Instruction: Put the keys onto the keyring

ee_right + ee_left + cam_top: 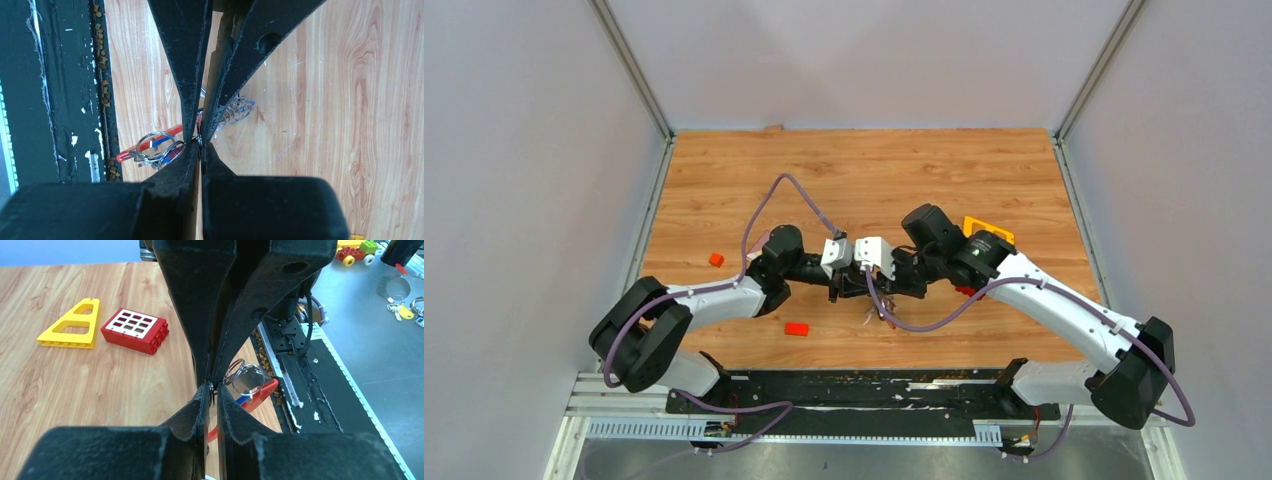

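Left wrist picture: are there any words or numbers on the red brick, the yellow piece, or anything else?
None to read.
The red brick shows only a white grid; the yellow piece is plain.
A pale mark on the right arm's joint is too small to read.

Robot lab test cell: wood-look tabletop [864, 170] boxed in by plain pale panels [524, 150] on metal posts [632, 70], two cabled robot arms [714, 298] bolted to a black rail [854, 385], toy bricks [135, 331] lying around, grey bench [370, 355] alongside.
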`<state>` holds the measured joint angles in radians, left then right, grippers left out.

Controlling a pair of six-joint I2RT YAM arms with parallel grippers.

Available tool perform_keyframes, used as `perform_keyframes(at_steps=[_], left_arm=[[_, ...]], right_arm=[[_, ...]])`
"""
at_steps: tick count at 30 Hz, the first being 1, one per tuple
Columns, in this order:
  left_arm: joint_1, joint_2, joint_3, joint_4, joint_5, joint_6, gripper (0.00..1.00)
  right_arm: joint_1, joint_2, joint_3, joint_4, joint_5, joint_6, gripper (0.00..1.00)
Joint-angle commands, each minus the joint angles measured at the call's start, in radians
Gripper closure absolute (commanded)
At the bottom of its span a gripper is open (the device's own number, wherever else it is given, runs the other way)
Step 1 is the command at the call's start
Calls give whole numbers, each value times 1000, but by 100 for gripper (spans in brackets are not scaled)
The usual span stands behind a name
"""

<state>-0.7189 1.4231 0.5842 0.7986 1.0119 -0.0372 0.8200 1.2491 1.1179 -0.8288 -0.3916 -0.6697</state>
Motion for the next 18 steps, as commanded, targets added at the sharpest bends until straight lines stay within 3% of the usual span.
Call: perform_keyframes(at_steps=[1,12,18], left_arm=[[-10,-4,-6,28,2,23,86],[-5,-4,0,41,-6,-2,100],[33,6,-109,516,-6,-248,100]], right_arm=[[-6,-40,4,82,-38,21,100],[-9,-45,2,79,-67,22,100],[-57,-96,-40,109,-127,36,86]])
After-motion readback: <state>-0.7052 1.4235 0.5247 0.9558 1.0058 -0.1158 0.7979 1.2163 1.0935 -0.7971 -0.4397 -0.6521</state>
